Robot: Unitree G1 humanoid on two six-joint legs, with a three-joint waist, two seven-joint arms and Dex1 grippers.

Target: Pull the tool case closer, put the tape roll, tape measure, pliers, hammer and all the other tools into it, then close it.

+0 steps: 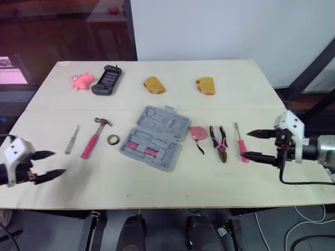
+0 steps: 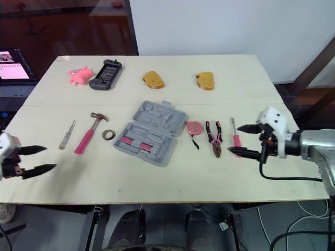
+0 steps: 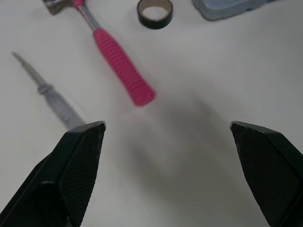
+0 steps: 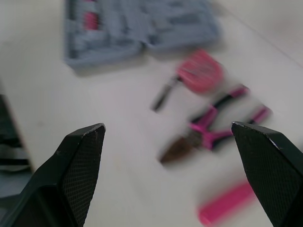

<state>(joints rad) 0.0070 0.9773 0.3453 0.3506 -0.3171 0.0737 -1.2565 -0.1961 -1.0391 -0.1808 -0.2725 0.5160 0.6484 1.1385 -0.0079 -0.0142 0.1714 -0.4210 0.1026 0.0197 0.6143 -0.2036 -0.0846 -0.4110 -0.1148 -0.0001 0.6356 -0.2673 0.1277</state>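
Six loose tools lie in a row across a pale wooden desk (image 1: pixel 209 180), three on either side of a grey moulded plastic tool case (image 1: pixel 155 137). The case sits at the middle of the desk, turned at an angle and lying open flat. Its far half shows bare shaped recesses, and its near half holds two small pink pieces. On the robot's left, nearest the case first, are a small dark roll of tape (image 1: pixel 113 139), a hammer with a ribbed pink handle and a metal head (image 1: pixel 94 137), and a thin screwdriver with a pale handle (image 1: pixel 72 139). On the robot's right are a pink tape measure with a black strap (image 1: pixel 198 133) just beside the case, then pliers with pink and black handles (image 1: pixel 219 143), then a screwdriver with a pink handle (image 1: pixel 240 143). The left hand (image 1: pixel 57 163) hovers near the desk's front left edge, fingers spread and gripping nothing. The right hand (image 1: pixel 246 144) is also spread wide and empty, its tips just beside the pink screwdriver handle. Along the far edge lie a pink soft toy (image 1: pixel 81 80), a black handheld device (image 1: pixel 107 79) and two yellow-brown bread-shaped pieces (image 1: pixel 154 84).
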